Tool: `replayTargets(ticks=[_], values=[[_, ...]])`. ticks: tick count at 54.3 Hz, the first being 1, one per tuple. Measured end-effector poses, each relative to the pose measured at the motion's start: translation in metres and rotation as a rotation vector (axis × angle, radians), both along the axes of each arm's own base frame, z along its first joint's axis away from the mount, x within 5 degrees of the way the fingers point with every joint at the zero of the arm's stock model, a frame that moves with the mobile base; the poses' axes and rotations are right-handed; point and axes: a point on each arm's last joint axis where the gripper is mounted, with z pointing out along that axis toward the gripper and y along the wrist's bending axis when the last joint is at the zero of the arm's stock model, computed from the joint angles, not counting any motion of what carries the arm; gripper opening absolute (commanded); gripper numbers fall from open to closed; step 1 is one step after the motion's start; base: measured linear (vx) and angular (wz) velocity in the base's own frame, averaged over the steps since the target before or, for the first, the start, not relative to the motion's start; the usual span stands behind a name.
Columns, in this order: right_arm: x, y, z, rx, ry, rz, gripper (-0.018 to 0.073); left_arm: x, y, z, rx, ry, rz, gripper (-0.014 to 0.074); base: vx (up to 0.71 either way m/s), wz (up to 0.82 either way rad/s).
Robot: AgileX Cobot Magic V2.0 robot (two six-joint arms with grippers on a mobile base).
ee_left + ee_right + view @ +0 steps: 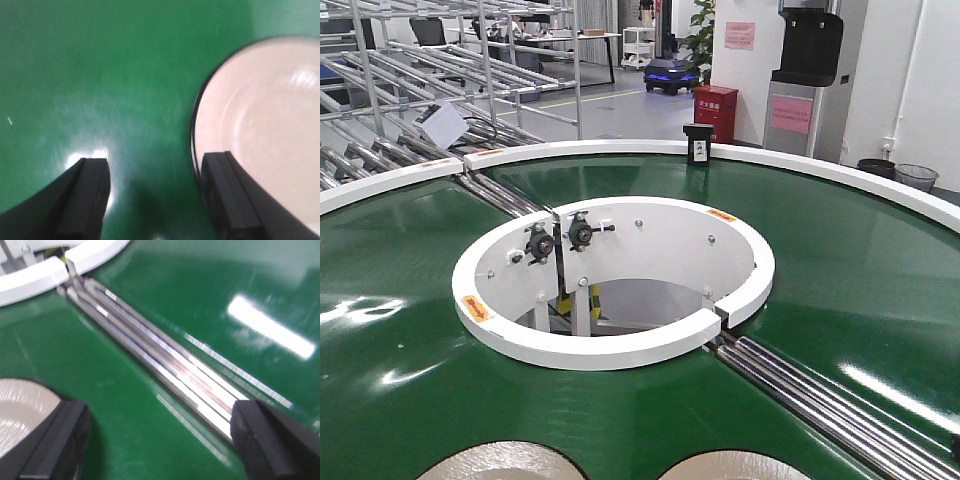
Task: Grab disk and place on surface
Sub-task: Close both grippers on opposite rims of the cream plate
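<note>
Two pale, cream-coloured disks lie on the shiny green belt at the bottom edge of the front view, one at the left and one at the right. In the left wrist view one disk fills the right side, and my left gripper hangs open over bare belt just left of it, its right finger overlapping the disk's rim. My right gripper is open and wide, with a disk by its left finger. Nothing is held. The surface is in view.
The green circular belt runs round a white inner ring with an open well. Metal rollers cross the belt at the right, also under my right gripper as rollers. A black box stands on the white outer rim.
</note>
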Motion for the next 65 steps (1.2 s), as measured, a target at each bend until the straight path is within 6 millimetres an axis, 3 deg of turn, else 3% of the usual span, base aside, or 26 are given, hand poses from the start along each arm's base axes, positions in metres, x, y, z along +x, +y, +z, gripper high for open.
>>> replayTargets(ticks=[17,31,42,65], values=[[0.005,0.001,-0.019,0.045,0.161,-0.013,0.0584,0.046,0.027,0.016,-0.092,0.017,0.068,0.0458,0.00,0.00],[0.006,0.002,-0.022,0.052,0.182,-0.014,0.0584,0.060,0.044,-0.016,-0.328,0.146,-0.072,0.0460,0.00,0.00],[0.007,0.003,-0.022,0.071,0.185,-0.018,0.0584,0.074,0.036,-0.045,-0.433,0.185,-0.234,0.0460,0.00,0.00],[0.007,0.003,-0.022,0.075,0.184,-0.018,0.0584,0.091,0.004,-0.076,-0.479,0.248,-0.323,0.0482,0.00,0.00]])
